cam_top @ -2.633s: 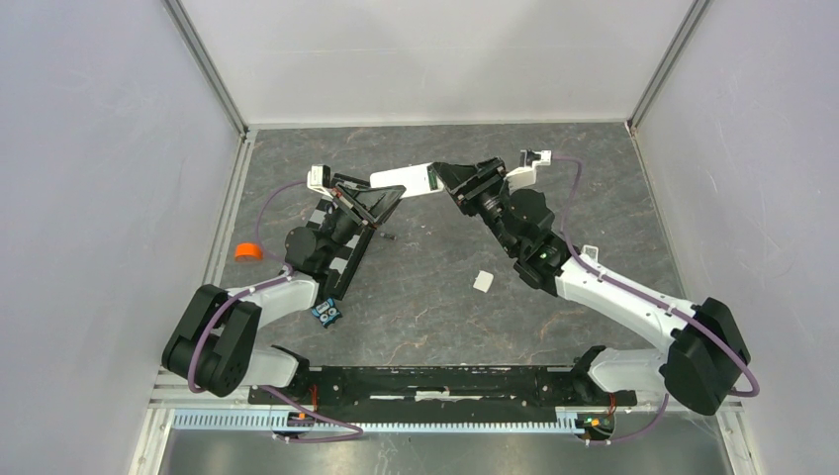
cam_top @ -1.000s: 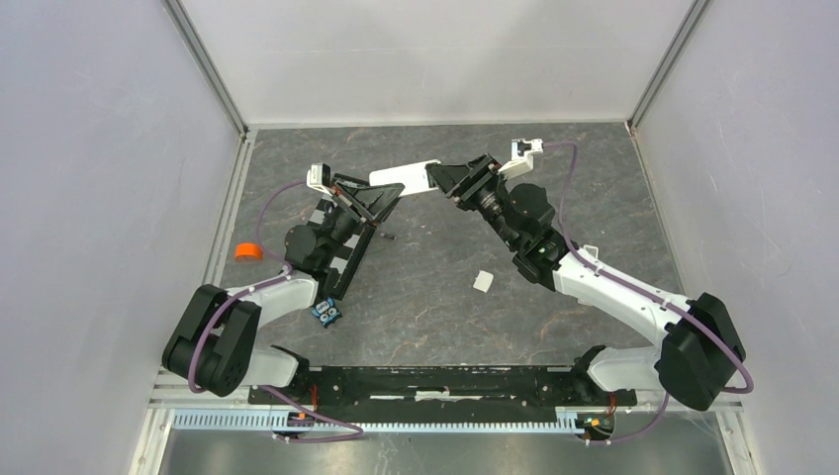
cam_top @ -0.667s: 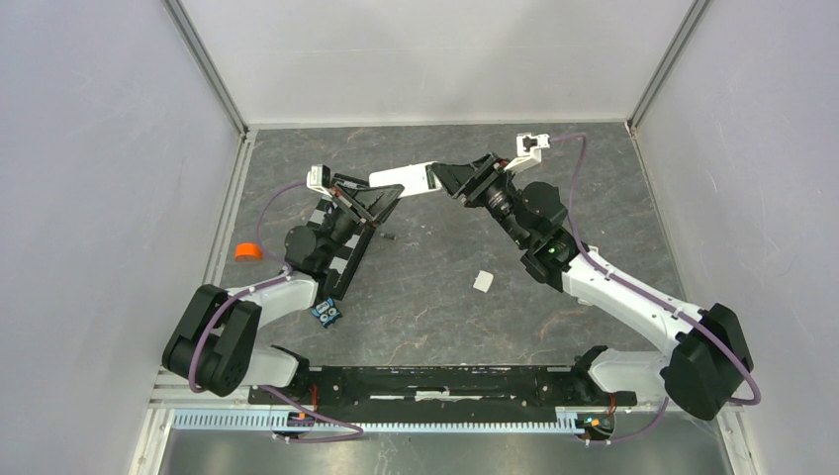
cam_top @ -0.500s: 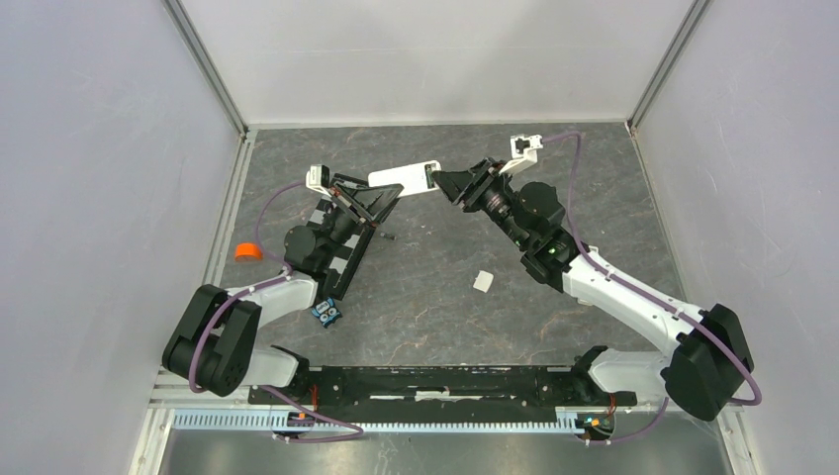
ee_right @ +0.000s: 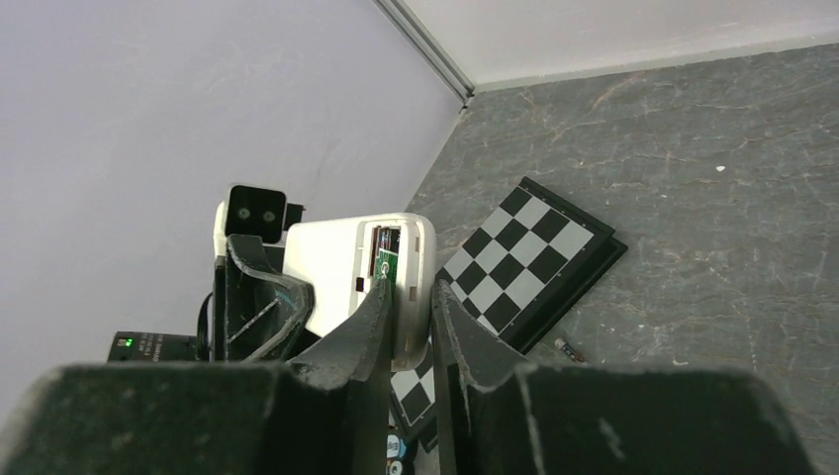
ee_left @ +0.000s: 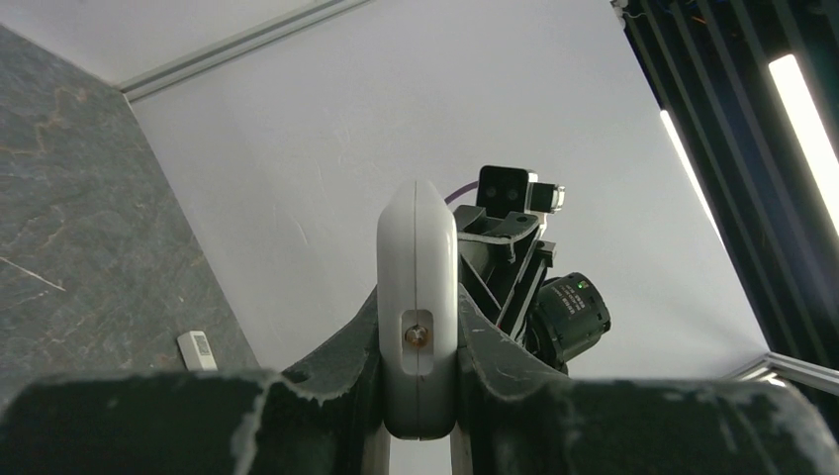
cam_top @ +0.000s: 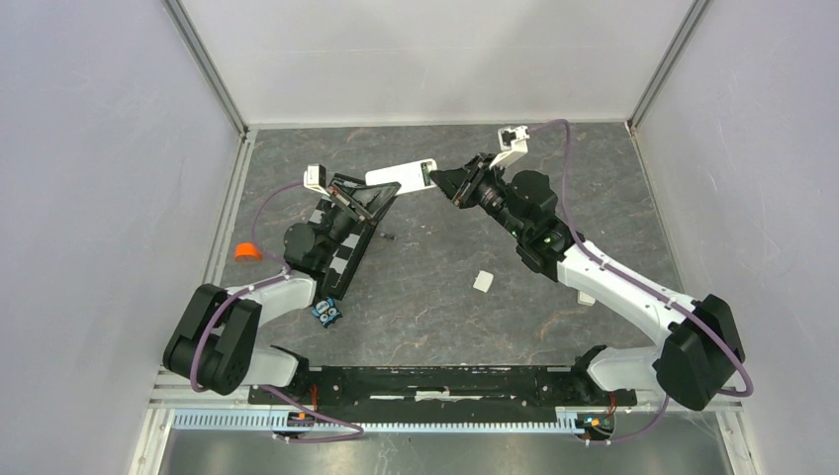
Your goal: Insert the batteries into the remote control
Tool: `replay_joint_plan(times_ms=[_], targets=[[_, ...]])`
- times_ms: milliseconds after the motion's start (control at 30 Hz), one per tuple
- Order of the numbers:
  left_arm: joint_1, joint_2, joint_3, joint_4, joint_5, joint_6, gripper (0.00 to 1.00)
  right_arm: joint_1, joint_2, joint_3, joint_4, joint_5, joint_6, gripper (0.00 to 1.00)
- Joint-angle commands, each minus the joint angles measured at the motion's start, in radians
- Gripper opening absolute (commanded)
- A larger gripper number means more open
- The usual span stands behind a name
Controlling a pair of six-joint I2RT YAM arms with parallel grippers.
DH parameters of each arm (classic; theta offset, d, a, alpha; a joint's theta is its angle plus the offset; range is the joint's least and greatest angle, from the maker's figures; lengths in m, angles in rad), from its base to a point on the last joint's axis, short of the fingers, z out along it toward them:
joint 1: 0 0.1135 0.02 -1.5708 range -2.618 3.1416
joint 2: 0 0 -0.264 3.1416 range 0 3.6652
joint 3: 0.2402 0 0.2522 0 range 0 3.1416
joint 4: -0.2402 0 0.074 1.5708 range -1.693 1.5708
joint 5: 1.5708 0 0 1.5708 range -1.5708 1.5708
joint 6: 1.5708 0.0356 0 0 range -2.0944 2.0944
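The white remote control (cam_top: 400, 178) is held in the air between both grippers. My left gripper (cam_top: 388, 190) is shut on one end; in the left wrist view the remote (ee_left: 417, 287) stands end-on between the fingers of that gripper (ee_left: 418, 396). My right gripper (cam_top: 441, 181) is shut on the other end, at the open battery bay, where a green board shows (ee_right: 385, 261); its jaws (ee_right: 414, 341) pinch the remote's (ee_right: 336, 267) end wall. One dark slim battery (cam_top: 389, 237) lies on the table by the chessboard, and also shows in the right wrist view (ee_right: 566, 347). The second battery is out of view.
A black-and-white chessboard (cam_top: 347, 263) lies under the left arm and shows in the right wrist view (ee_right: 524, 259). A small white square piece (cam_top: 483, 281) lies mid-table. A small blue toy (cam_top: 327, 313) and an orange object (cam_top: 247, 251) sit at the left.
My right wrist has rolled and shifted back-left, its camera swinging toward the back wall. The remote has moved slightly left with it. The left arm has barely moved.
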Motion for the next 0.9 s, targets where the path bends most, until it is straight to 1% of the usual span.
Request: replay_joint_plan(times_ms=[0, 100, 200, 333, 433, 500, 600, 733, 867], targets=[[-0.01, -0.017, 0.049, 0.035, 0.078, 0.058, 0.02, 0.005, 0.052, 0.045, -0.079, -0.102, -0.096, 0.2], [-0.01, -0.029, 0.052, 0.002, 0.096, 0.083, 0.02, 0.005, 0.069, 0.058, -0.116, -0.119, -0.148, 0.19], [-0.009, -0.053, 0.061, -0.067, 0.112, 0.126, 0.02, 0.005, 0.084, 0.08, -0.164, -0.121, -0.201, 0.19], [-0.009, -0.1, 0.065, -0.185, 0.11, 0.198, 0.02, 0.005, 0.079, 0.09, -0.207, -0.07, -0.232, 0.22], [-0.004, -0.154, 0.064, -0.328, 0.076, 0.275, 0.02, 0.001, 0.051, 0.094, -0.224, -0.005, -0.239, 0.29], [-0.003, -0.197, 0.067, -0.466, 0.034, 0.334, 0.02, -0.005, 0.036, 0.119, -0.265, 0.033, -0.245, 0.34], [-0.002, -0.259, 0.072, -0.653, -0.03, 0.419, 0.02, -0.011, 0.017, 0.169, -0.334, 0.074, -0.266, 0.39], [-0.002, -0.326, 0.076, -0.812, -0.119, 0.494, 0.02, -0.016, -0.018, 0.181, -0.35, 0.064, -0.285, 0.46], [-0.003, -0.38, 0.081, -0.929, -0.213, 0.545, 0.02, -0.018, -0.036, 0.142, -0.292, 0.02, -0.284, 0.53]])
